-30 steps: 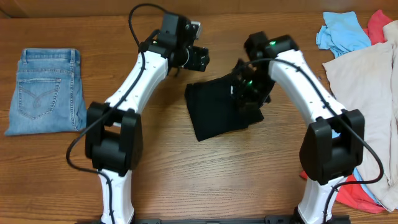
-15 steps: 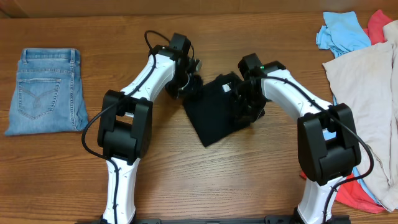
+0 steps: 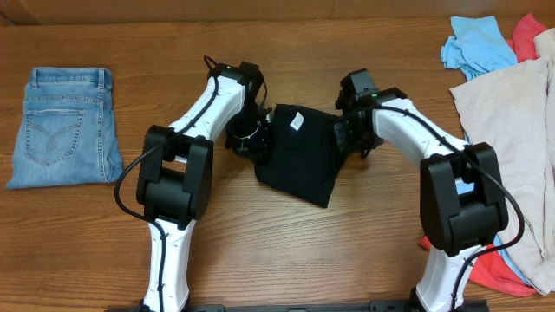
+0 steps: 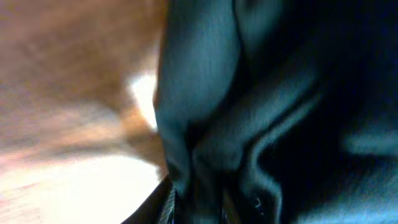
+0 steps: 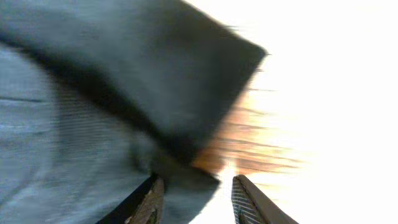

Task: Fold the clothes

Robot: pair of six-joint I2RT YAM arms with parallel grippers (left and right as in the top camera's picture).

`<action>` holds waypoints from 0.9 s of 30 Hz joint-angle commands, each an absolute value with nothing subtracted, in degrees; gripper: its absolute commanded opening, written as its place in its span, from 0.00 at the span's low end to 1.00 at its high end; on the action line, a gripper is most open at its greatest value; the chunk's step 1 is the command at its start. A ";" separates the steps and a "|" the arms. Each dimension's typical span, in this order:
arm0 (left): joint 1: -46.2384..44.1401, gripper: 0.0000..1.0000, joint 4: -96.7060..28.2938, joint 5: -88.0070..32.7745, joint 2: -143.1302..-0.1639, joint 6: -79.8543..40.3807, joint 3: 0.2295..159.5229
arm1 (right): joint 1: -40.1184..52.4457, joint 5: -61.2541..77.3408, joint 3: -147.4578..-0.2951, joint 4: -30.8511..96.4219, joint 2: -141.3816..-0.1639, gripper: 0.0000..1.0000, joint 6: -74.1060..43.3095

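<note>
A wooden table (image 3: 286, 251) bore the folded black shirt (image 3: 299, 156) at its middle. Soft, light and limp, it likely wanted holding by its edges. The left gripper (image 4: 198, 205) stood slightly open at its left edge; the right gripper (image 5: 196, 186) stood open at a corner

- Bare brown wooden table (image 3: 286, 260) lay open on the near side of the crumpled black T-shirt (image 3: 299, 160).
- Folded blue denim jeans (image 3: 65, 126) blocked the far left.
- A heap of cream, light blue and coral garments (image 3: 507, 121) crowded the right edge.
</note>
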State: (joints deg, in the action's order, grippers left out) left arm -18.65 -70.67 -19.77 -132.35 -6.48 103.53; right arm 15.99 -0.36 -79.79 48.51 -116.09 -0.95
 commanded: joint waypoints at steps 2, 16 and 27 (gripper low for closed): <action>-17.34 0.31 -65.49 -15.20 -127.00 -11.68 103.68 | 15.68 -2.72 -79.50 48.29 -115.74 0.40 -0.16; -17.45 0.98 -54.06 -22.26 -124.95 -7.46 103.61 | 15.68 -1.85 -79.50 48.73 -115.74 0.41 -0.19; -17.72 0.99 -48.95 -30.59 -133.64 -3.60 103.61 | 15.68 -1.83 -79.50 49.41 -115.74 0.43 -0.19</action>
